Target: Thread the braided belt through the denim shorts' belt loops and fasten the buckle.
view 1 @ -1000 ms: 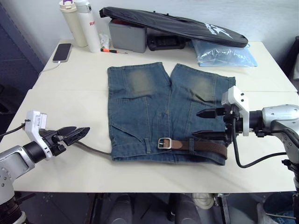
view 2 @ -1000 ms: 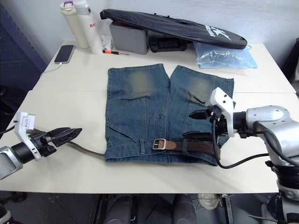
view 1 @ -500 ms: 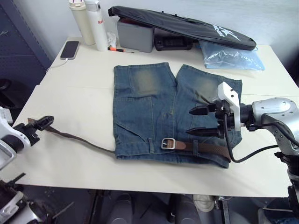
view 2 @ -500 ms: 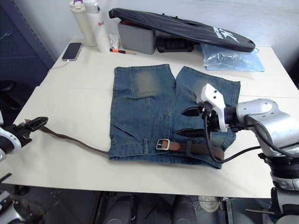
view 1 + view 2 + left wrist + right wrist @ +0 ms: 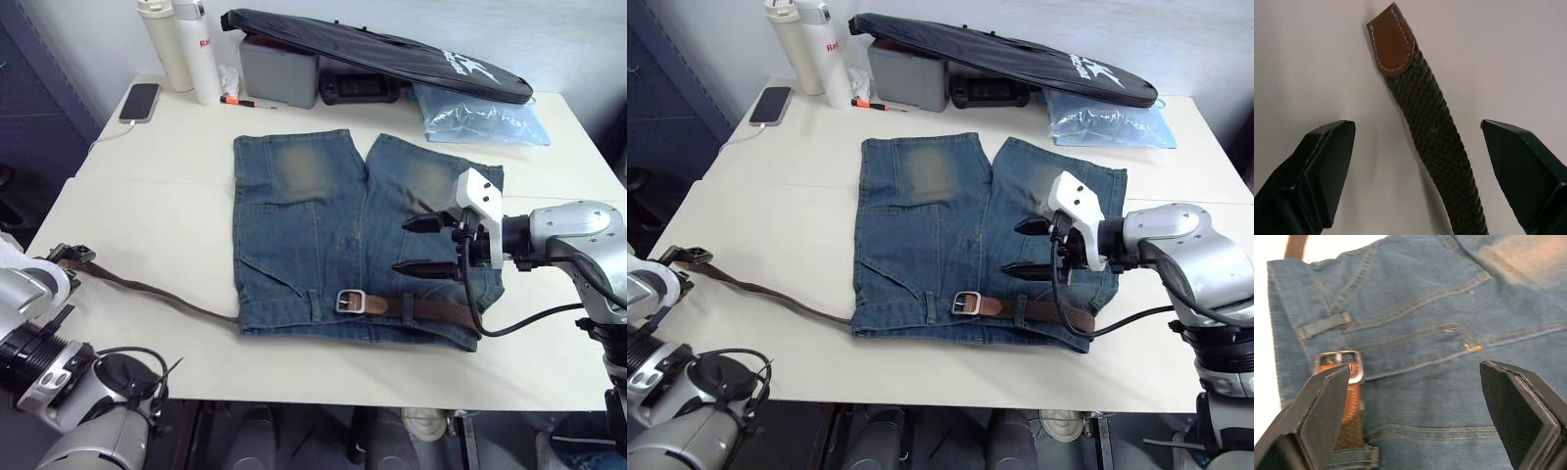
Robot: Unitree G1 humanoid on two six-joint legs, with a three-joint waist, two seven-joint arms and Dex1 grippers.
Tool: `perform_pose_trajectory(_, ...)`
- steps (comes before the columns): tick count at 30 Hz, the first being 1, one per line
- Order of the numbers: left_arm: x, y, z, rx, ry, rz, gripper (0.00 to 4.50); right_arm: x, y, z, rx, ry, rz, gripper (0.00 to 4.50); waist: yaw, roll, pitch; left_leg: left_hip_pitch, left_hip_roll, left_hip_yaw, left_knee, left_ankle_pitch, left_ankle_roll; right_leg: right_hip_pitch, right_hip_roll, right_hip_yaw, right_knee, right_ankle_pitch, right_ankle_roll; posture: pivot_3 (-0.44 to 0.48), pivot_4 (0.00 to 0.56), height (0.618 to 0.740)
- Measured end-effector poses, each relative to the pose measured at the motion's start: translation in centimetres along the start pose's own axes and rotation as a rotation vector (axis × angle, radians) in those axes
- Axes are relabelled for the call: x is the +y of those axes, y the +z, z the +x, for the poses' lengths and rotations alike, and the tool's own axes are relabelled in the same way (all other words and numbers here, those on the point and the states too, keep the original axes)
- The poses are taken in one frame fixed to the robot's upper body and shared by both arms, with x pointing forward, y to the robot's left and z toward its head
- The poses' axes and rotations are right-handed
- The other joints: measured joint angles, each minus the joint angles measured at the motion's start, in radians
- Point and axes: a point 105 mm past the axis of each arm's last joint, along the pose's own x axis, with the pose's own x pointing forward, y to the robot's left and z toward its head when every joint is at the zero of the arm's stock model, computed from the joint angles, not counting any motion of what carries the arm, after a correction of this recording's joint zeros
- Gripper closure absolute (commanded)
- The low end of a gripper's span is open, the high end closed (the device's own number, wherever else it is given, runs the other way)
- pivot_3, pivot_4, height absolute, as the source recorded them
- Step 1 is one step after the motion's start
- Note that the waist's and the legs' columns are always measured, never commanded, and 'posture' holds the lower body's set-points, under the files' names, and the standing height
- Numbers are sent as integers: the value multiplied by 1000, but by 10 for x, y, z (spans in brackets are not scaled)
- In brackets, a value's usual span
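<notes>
A pale cream worktop [image 5: 157,225] spreads under even light, a plain light wall [image 5: 549,34] right behind it, a dark blue panel [image 5: 34,88] beside it.

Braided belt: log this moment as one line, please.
braided belt: free end flat on table, released | left gripper: open over belt tip | right gripper: open above denim shorts | buckle: unfastened

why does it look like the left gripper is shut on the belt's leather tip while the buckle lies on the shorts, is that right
Not quite. The left gripper is open: the left wrist view shows the braided belt and its leather tip lying loose on the table between its fingers. The buckle does lie on the denim shorts.
</notes>
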Motion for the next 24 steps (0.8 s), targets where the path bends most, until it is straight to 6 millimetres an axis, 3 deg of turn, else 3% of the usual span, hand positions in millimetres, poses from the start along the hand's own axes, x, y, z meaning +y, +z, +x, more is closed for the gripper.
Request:
perform_pose_trajectory(3,-12,-15,8,32,1,10,0,-5,0,1,-5,-30,-2,57,0,0,0,0,0,0,0,0,0,0,0,0,0,0,0,0,150,740)
perform_pose_trajectory(6,-10,-17,10,23,43,20,664,-12,1,1,-4,-77,-16,0,0,0,0,1,0,1,-1,0,0,-1,0,2,0,0,0,0,150,740)
perform_pose_trajectory(14,11,-10,17,-1,160,-8,4456,-18,0,-1,11,-131,-26,0,0,0,0,3,0,3,-1,0,0,-1,0,3,2,0,0,0,150,740)
perform_pose_trajectory(16,5,0,21,-36,140,40,4456,-20,-1,-2,19,-146,-28,0,-1,-1,0,2,1,3,0,0,0,-2,0,3,2,0,0,0,150,740)
perform_pose_trajectory(18,-13,11,21,-97,52,138,4456,-21,-1,-2,22,-153,-30,0,0,-3,1,-1,1,4,0,0,0,-5,0,4,3,0,0,0,150,740)
perform_pose_trajectory(19,-44,23,24,-152,-69,212,4456,-23,-1,-4,22,-164,-32,0,5,-4,2,-4,0,5,2,0,0,-9,0,5,4,0,0,0,150,740)
perform_pose_trajectory(20,-110,37,34,-170,-241,316,4456,-29,-3,-10,31,-199,-19,0,38,-10,4,-12,0,3,7,3,-1,-17,1,3,7,0,-2,0,150,740)
perform_pose_trajectory(21,-182,50,16,-250,-420,468,4456,-31,4,-6,8,-201,-29,0,60,-20,7,-30,5,-6,8,11,-4,-26,12,3,5,7,-9,0,150,740)
perform_pose_trajectory(22,-216,59,-22,-439,-607,635,4456,-25,22,2,-41,-170,-87,0,51,-19,4,-33,9,2,3,13,-4,-29,19,6,-7,15,-11,0,150,740)
perform_pose_trajectory(23,-216,52,-43,-536,-706,747,4456,-21,31,3,-69,-159,-127,0,35,-6,-3,-27,7,15,1,7,0,-29,17,6,-8,15,-11,0,150,740)
perform_pose_trajectory(24,-200,28,-51,-554,-774,924,4456,-21,33,0,-81,-175,-139,0,8,10,-12,-12,1,25,-1,-1,2,-26,9,7,-6,16,-10,0,150,740)
